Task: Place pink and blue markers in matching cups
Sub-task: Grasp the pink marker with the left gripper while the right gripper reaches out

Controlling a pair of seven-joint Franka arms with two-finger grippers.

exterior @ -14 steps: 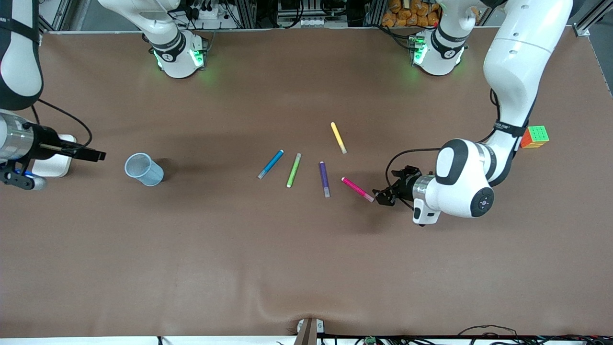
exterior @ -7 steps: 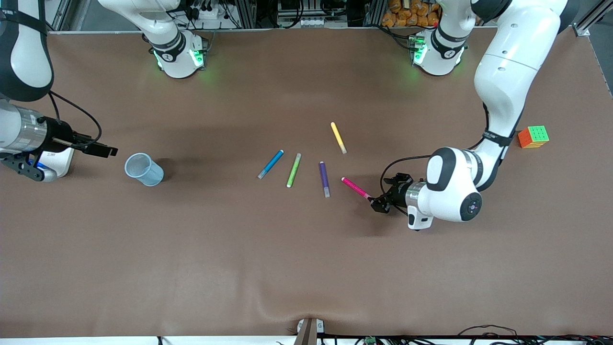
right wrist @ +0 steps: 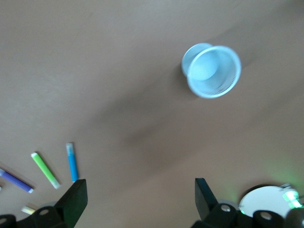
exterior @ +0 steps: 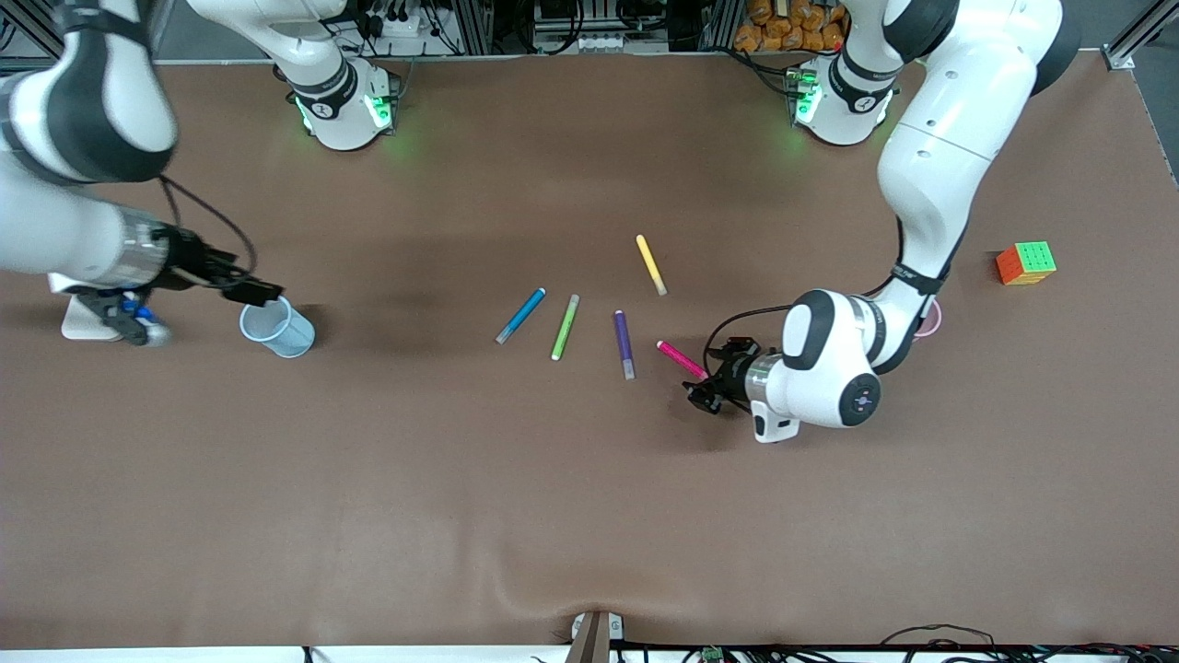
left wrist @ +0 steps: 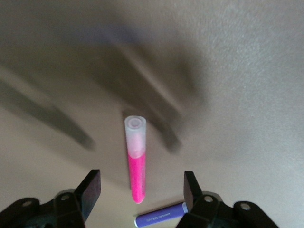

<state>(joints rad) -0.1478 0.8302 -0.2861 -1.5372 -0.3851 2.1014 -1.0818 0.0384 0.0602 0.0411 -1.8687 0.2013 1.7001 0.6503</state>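
Neither marker is cupped yet: I have the left gripper [exterior: 702, 394] spread over the pink marker [exterior: 682, 359], the right gripper [exterior: 260, 293] spread above the blue cup [exterior: 276, 326]; the blue marker [exterior: 520, 315] lies untouched beside the green marker [exterior: 565, 327]

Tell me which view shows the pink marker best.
The left wrist view: the pink marker lies whole on the table between the left gripper's open fingers. The front view shows it small, partly covered. The right wrist view misses it.

Pink marker [exterior: 681, 359], blue marker [exterior: 520, 316] flat; blue cup [exterior: 276, 325] upright
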